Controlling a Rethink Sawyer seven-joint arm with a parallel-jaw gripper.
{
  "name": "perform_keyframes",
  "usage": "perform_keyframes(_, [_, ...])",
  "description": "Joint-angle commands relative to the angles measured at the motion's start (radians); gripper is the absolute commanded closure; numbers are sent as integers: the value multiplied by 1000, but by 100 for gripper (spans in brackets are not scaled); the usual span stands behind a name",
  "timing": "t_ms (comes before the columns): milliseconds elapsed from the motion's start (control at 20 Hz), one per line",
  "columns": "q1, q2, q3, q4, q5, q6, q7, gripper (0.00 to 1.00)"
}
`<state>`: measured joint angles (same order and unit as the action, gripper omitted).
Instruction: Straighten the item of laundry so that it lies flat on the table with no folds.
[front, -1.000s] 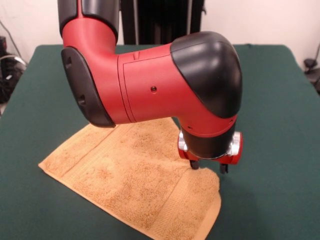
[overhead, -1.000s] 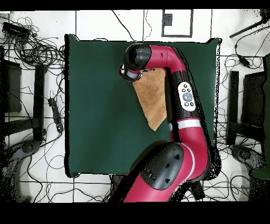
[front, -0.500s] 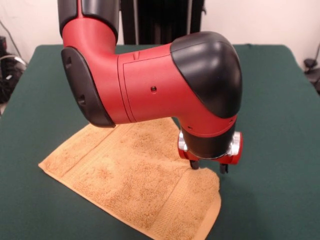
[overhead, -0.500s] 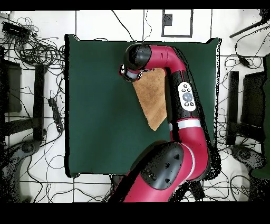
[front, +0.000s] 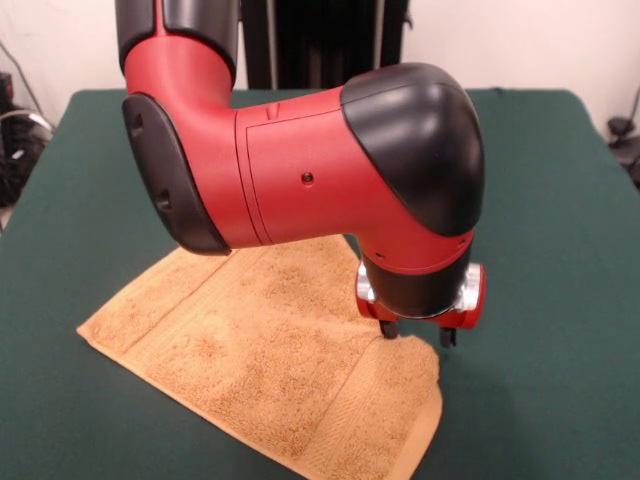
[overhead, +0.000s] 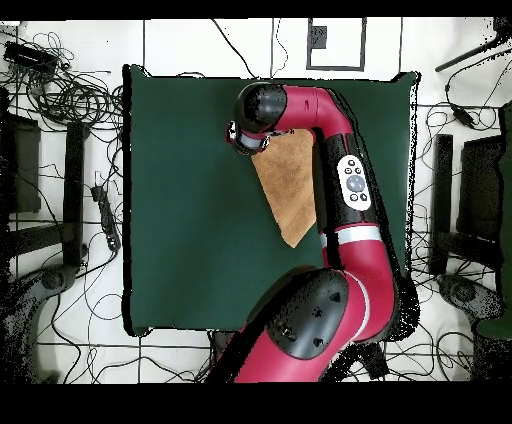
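Note:
The item of laundry (front: 265, 360), a golden-orange terry towel, lies on the dark green table (front: 560, 200) near its front edge, with a flat woven band along its right side. Its far part is hidden behind the arm. My gripper (front: 417, 334) points down at a slight slant at the towel's right corner, open, its tips low over the cloth. One fingertip (front: 388, 328) is over the towel and the other hangs just past its edge, with nothing held between them. From overhead the towel (overhead: 290, 190) shows as a tapering wedge, partly covered by the arm; the wrist hides the gripper there.
The red and black arm (front: 300, 160) stretches across the middle of the table and blocks the view behind it. Green table cloth (overhead: 180, 200) spreads wide beside the towel. Cables and stands (overhead: 60, 90) lie on the floor around the table.

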<state>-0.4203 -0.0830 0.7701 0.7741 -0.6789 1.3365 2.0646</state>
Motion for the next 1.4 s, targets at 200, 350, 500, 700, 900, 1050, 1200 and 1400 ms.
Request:
perform_keyframes(200, [21,54,-64,71,-66,-127,-276,0])
perform_keyframes(350, [26,51,-66,62,-67,-108,-279,0])
perform_keyframes(500, [27,51,-64,60,-64,-118,-262,0])
perform_keyframes(700, [33,58,-67,42,-55,-76,-243,0])
perform_keyframes(900, [33,54,-69,48,-55,-81,-238,0])
perform_keyframes(1050, [30,51,-70,56,-57,-89,-240,0])
perform_keyframes(1200, [29,49,-72,60,-60,-94,-243,0])
perform_keyframes(1400, [29,49,-71,62,-60,-97,-244,0])
